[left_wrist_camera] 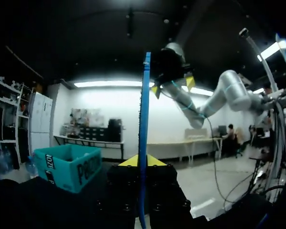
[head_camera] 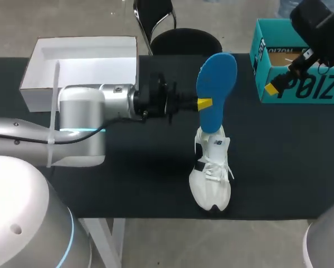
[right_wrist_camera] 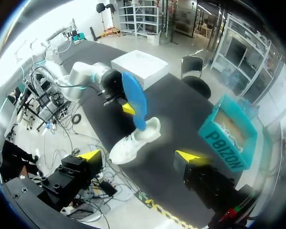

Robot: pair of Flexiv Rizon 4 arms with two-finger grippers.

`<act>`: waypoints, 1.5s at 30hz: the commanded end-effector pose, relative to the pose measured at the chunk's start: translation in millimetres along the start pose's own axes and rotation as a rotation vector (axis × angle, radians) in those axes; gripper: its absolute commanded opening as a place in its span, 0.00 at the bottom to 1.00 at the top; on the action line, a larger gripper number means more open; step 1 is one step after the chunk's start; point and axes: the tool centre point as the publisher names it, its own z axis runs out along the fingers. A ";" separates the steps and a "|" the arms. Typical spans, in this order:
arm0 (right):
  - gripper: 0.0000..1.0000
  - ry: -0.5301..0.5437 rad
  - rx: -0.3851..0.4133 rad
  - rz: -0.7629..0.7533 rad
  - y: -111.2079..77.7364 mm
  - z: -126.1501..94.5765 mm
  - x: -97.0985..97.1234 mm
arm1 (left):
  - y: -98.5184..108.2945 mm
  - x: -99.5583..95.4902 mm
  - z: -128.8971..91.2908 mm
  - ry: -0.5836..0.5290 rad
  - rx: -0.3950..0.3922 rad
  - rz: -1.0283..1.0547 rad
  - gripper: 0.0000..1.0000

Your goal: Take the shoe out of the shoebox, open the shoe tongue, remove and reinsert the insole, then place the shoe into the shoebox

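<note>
A blue insole (head_camera: 216,92) stands upright above the heel of a white shoe (head_camera: 211,167), its lower end at the shoe's opening. My left gripper (head_camera: 203,103) is shut on the insole's edge; in the left wrist view the insole (left_wrist_camera: 143,143) shows edge-on between the yellow tips of that gripper (left_wrist_camera: 143,161). The shoe (right_wrist_camera: 133,141) lies on the black table with its toe toward the front edge. My right gripper (head_camera: 274,87) hangs high over the table in front of the teal shoebox (head_camera: 300,67), open and empty. In the right wrist view its tips (right_wrist_camera: 140,155) stand wide apart above the table.
A white box lid (head_camera: 80,70) lies at the back left of the table (head_camera: 127,184). The teal shoebox (right_wrist_camera: 226,136) sits at the back right corner. My right arm (left_wrist_camera: 214,98) shows ahead of the left gripper.
</note>
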 end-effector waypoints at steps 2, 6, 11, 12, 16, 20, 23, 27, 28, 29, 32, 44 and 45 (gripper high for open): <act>1.00 0.001 0.004 0.001 2.0 1.2 -0.6 | -7.0 -10.3 2.2 -0.065 0.096 -0.523 0.00; 1.00 0.001 0.004 0.001 2.0 1.2 -0.6 | -11.5 -17.7 -0.4 -0.109 0.094 -0.617 0.00; 1.00 0.001 0.004 0.001 2.0 1.2 -0.6 | -10.9 -21.0 -2.5 -0.134 0.079 -0.744 0.00; 1.00 0.001 0.004 0.001 2.0 1.2 -0.6 | -10.3 -20.6 -2.6 -0.137 0.079 -0.779 0.00; 1.00 0.001 0.004 0.001 2.0 1.2 -0.6 | -11.2 -19.7 -2.9 -0.134 0.070 -0.858 0.00; 1.00 0.001 0.004 0.001 2.0 1.2 -0.6 | -15.0 -18.6 -2.6 -0.124 0.067 -0.894 0.00; 1.00 0.001 0.004 0.001 2.0 1.2 -0.6 | -16.3 -17.4 -2.6 -0.112 0.066 -0.910 0.00; 1.00 0.001 0.004 0.001 2.0 1.2 -0.6 | -17.7 -19.6 -5.7 -0.096 0.085 -0.982 0.00; 1.00 0.001 0.004 0.001 2.0 1.2 -0.6 | -18.3 -21.1 -6.9 -0.099 0.089 -0.983 0.00; 1.00 0.001 0.004 0.001 2.0 1.2 -0.6 | -18.8 -22.2 -7.8 -0.104 0.091 -0.979 0.00; 1.00 0.001 0.004 0.001 2.0 1.2 -0.6 | -20.4 -23.5 -9.7 -0.114 0.094 -0.959 0.00; 1.00 0.001 0.004 0.001 2.0 1.2 -0.6 | -7.4 -23.7 -6.0 -0.121 0.095 -0.970 0.00; 1.00 0.001 0.004 0.001 2.0 1.2 -0.6 | -6.8 -24.3 -5.9 -0.121 0.097 -0.981 0.00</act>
